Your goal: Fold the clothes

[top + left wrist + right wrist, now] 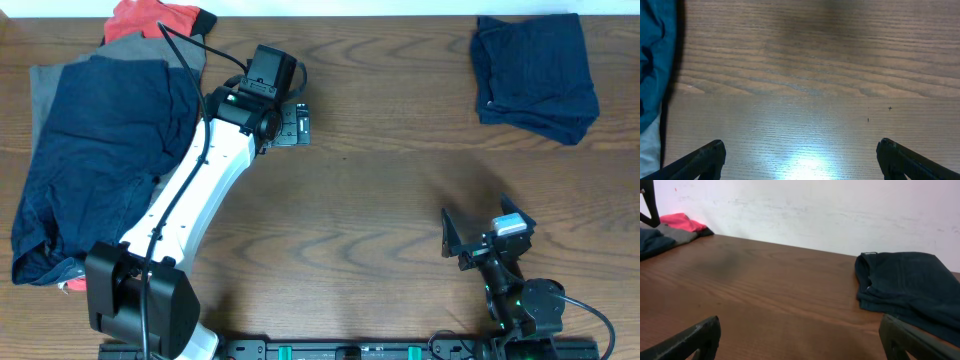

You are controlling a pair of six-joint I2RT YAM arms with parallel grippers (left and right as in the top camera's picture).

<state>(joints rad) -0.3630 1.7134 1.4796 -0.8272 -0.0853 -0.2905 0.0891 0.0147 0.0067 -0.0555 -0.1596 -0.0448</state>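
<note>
Left hand (pixel 292 125) near the clothes (pixel 100 150)

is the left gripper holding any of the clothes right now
No, the left gripper is open over the bare wooden table, and the blue garment lies off to its side, not between its fingers.

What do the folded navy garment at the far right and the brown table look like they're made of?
Folded navy garment: soft matte cloth, probably cotton-like; it creases and stacks in layers. Brown table: wood or wood-look laminate, grain lines visible, semi-gloss from the glare.
</note>
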